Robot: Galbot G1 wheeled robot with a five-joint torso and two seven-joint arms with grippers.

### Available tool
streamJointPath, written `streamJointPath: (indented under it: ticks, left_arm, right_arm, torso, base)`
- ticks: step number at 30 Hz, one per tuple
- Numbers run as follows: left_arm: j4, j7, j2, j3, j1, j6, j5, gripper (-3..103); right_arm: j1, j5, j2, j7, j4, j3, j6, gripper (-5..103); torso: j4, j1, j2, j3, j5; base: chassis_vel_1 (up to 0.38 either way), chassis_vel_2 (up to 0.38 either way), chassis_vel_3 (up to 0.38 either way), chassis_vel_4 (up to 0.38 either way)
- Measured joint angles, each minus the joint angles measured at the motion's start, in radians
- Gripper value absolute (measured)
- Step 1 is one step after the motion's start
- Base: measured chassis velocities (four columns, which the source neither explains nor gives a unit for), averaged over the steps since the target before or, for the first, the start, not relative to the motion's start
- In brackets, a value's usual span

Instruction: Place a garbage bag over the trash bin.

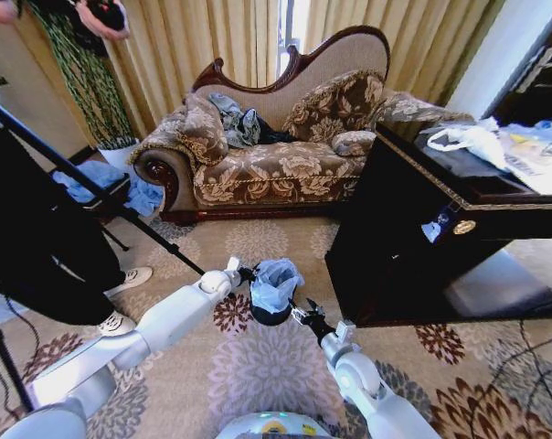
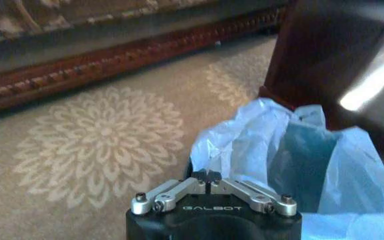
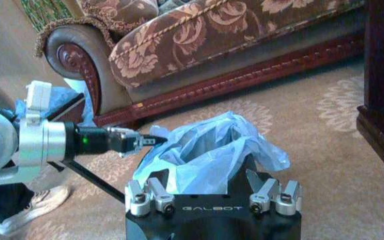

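The thin, crinkly, pale blue translucent garbage bag (image 1: 275,282) sat bunched in the mouth of the small round black trash bin (image 1: 270,316) on the carpet. The left end effector (image 3: 153,141) pinched its edge; the right end effector (image 1: 303,314) stood spread beside the bin. Light, limp and slippery, the film seemed best gripped at the hem.

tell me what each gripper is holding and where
Left gripper pinches the garbage bag at its rim edge over the trash bin; right gripper is open, holding nothing.
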Motion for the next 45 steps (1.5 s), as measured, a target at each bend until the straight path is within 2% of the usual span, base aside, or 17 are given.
streamJointPath:
  ticks: [12,22,27,32,40,43,45]
  left_arm:
    - [-0.080,-0.006,0.075,-0.087,0.045,0.010,-0.042,0]
    - [-0.049,-0.009,0.072,-0.154,0.098,0.001,-0.082,0]
    - [-0.034,-0.013,0.048,-0.175,0.116,-0.002,-0.105,0]
    - [-0.028,-0.016,0.032,-0.198,0.135,-0.001,-0.105,0]
    - [-0.025,-0.017,0.030,-0.250,0.188,-0.001,-0.093,0]
    - [-0.018,-0.015,0.025,-0.265,0.205,-0.005,-0.091,0]
    - [-0.006,-0.010,0.014,-0.279,0.219,-0.011,-0.087,0]
  right_arm:
    - [0.023,0.000,0.008,-0.014,0.000,-0.037,0.010,77]
    - [0.038,-0.030,0.025,-0.049,-0.017,-0.061,0.047,78]
    - [0.105,-0.106,0.046,-0.068,-0.067,-0.105,0.093,80]
    - [0.200,-0.167,0.066,-0.060,-0.129,-0.156,0.107,81]
    - [0.379,-0.225,0.077,-0.020,-0.217,-0.253,0.016,81]
    - [0.422,-0.270,0.074,-0.019,-0.247,-0.287,0.002,81]
    - [0.457,-0.341,0.082,-0.018,-0.291,-0.313,-0.007,81]
  torso:
    - [0.0002,0.000,0.000,0.000,0.0000]
    - [0.0001,0.000,0.000,0.000,-0.0001]
    - [0.0000,0.000,0.000,0.000,-0.0001]
    - [0.0000,0.000,0.000,0.000,0.0000]
    - [0.0002,0.000,0.000,0.000,-0.0001]
    - [0.0002,0.000,0.000,0.000,-0.0001]
    - [0.0002,0.000,0.000,0.000,-0.0001]
  base:
    - [0.000,0.000,0.000,0.000]
    - [0.000,0.000,0.000,0.000]
    - [0.000,0.000,0.000,0.000]
    - [0.000,0.000,0.000,0.000]
    - [0.000,0.000,0.000,0.000]
    - [0.000,0.000,0.000,0.000]
    - [0.000,0.000,0.000,0.000]
